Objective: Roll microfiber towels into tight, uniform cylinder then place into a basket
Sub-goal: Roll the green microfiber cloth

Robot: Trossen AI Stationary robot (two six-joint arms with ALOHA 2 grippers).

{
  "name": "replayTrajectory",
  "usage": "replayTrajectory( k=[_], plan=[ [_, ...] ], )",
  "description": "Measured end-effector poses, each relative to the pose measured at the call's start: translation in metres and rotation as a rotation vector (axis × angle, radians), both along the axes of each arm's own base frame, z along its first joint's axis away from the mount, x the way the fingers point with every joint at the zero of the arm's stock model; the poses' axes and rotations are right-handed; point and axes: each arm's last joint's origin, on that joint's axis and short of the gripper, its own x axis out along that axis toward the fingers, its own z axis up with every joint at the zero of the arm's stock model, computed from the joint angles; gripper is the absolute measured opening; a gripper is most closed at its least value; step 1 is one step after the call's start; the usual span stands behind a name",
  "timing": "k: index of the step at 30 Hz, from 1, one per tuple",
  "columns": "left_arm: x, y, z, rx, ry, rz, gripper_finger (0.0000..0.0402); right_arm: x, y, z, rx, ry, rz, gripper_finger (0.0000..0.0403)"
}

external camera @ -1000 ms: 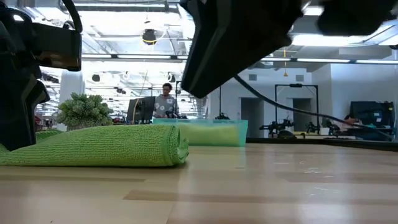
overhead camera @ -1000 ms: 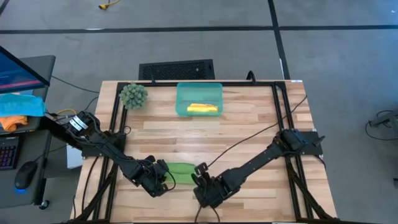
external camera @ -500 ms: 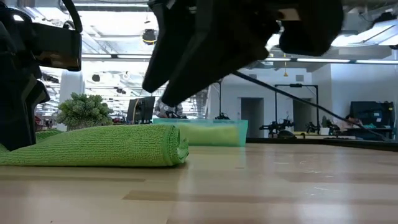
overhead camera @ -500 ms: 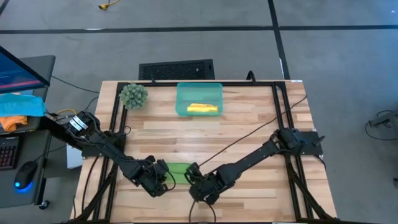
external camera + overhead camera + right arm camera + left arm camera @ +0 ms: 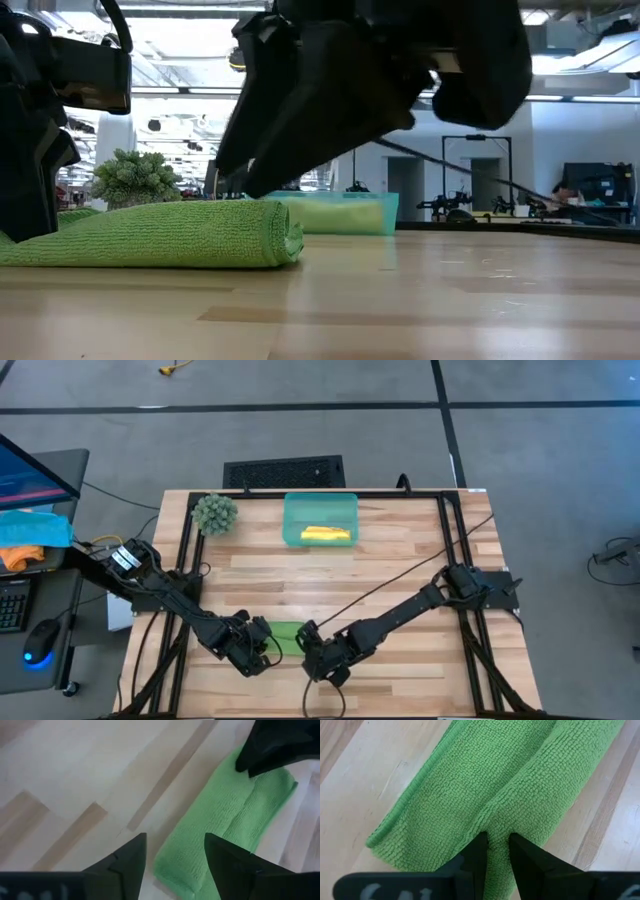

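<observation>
The lime green towel [image 5: 285, 631] lies on the table near its front edge as a long, flat, folded strip [image 5: 160, 234]. My left gripper [image 5: 495, 845] is shut on it at its left end. My right gripper [image 5: 175, 852] hangs open just above the strip's right end [image 5: 180, 865], with one finger on either side of it, and shows as the big dark shape [image 5: 350, 100] in the low view. The yellow towel [image 5: 327, 534] lies rolled in the teal basket [image 5: 292, 520] at the table's far side. My left gripper pinches a raised ridge of the green towel [image 5: 496, 831] between its two fingertips [image 5: 479, 851], near the strip's left end. The fingers come from above, slanting steeply down. The towel lies flat on the table and slack around the pinch; I cannot tell how many layers are in it.
A fuzzy green ball plant [image 5: 214, 513] stands at the far left corner, next to the basket. Black cables [image 5: 400, 582] run across the table's right half. Bare wood lies between the towel and the basket.
My right gripper has moved toward the table's left, over the green towel's right end, and has sunk a little while tipping. The towel and my left gripper have stayed where they were.
</observation>
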Motion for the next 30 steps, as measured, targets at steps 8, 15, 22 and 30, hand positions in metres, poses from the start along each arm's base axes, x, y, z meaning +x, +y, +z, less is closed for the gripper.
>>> replayTrajectory(
  k=[8,15,22,30],
  plan=[
    [0.0,0.0,0.0,0.0,0.0,0.0,0.0075,-0.001,-0.007,-0.015,0.043,-0.012,-0.021,0.0224],
    [0.0,0.0,0.0,0.0,0.0,0.0,0.0075,0.0,-0.018,-0.025,0.057,-0.018,-0.07,0.022],
    [0.0,0.0,0.001,0.001,0.001,-0.003,0.0075,0.0,-0.031,-0.034,0.085,0.011,-0.155,0.0219],
    [0.008,-0.007,0.01,0.026,-0.023,-0.07,0.0075,0.004,-0.037,-0.045,0.127,0.029,-0.238,0.0212]
  ],
)
